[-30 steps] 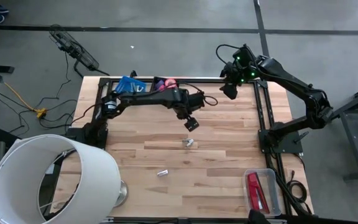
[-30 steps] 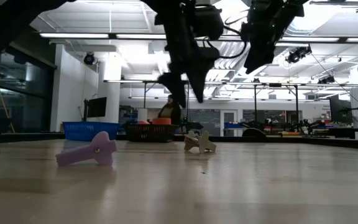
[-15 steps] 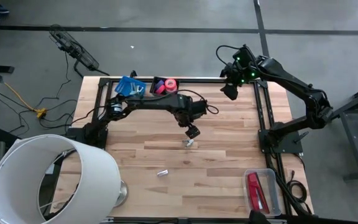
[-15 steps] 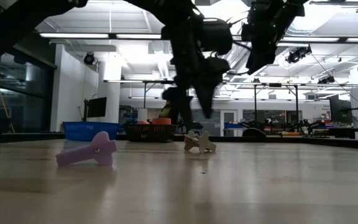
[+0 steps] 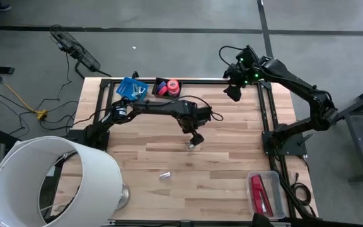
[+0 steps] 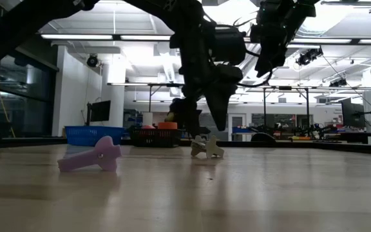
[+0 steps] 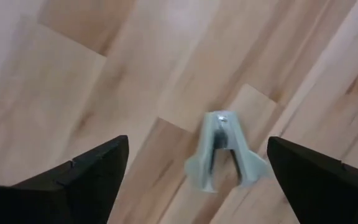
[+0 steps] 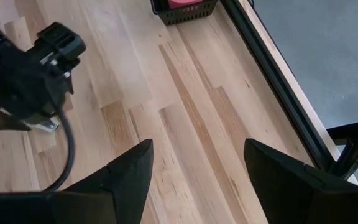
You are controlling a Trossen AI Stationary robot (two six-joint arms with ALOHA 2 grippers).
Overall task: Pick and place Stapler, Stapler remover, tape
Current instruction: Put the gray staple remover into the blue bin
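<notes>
A pale staple remover (image 5: 191, 144) lies flat on the wood near the table's middle; the left wrist view shows it (image 7: 222, 152) ahead of my fingers. My left gripper (image 5: 196, 137) hangs open just above it (image 6: 206, 148) without touching. A second, purple staple remover (image 6: 90, 156) lies nearer the near edge (image 5: 164, 175). The red stapler (image 5: 259, 192) lies in a clear tray at the near right corner. Pink and red tape rolls (image 5: 169, 87) sit in a black basket at the far edge. My right gripper (image 5: 233, 93) waits open, high over the far right corner.
A blue basket (image 5: 131, 87) stands beside the black one (image 8: 185, 7) at the far edge. A large white lampshade-like drum (image 5: 49, 183) covers the near left corner. A black frame rail (image 5: 266, 113) runs along the table's right side. Bare wood lies between the removers and the tray (image 5: 276, 183).
My left gripper has moved toward the near edge and down, from above the table's middle to just over the pale staple remover, staying open. The removers, the stapler and the right arm have kept still.
</notes>
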